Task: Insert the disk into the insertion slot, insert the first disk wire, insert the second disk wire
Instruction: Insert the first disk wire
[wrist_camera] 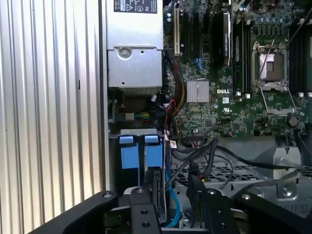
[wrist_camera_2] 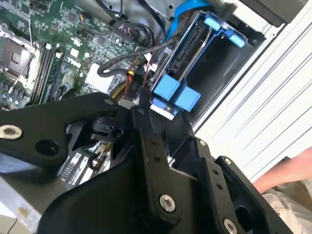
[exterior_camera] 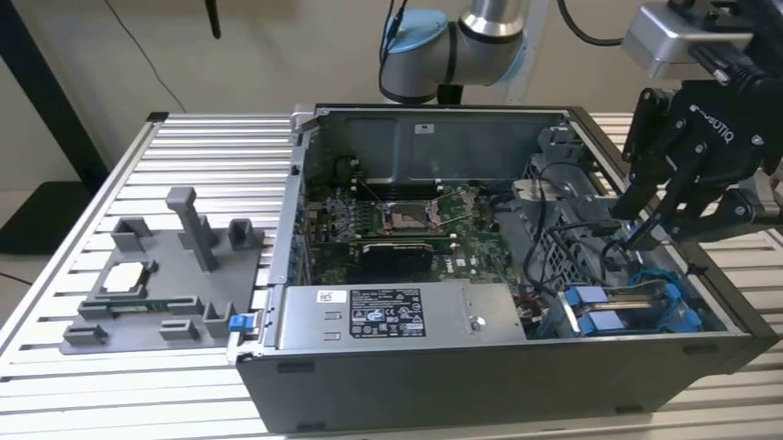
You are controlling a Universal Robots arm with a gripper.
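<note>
Fingers [wrist_camera: 144, 210] parted, empty; flat disk [exterior_camera: 634, 295], blue plastic carrier, in grey rectangular insertion slot [wrist_camera_2: 224, 73].

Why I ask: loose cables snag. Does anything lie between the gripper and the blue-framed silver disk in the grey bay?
Yes. In the second wrist view, black sleeved cables and thin red wires cross just beyond the black gripper, at the tabbed end of the blue-framed silver disk. Nothing else visibly intervenes.

Slatted metal table [exterior_camera: 220, 137] against beige wall [exterior_camera: 281, 55].
</note>
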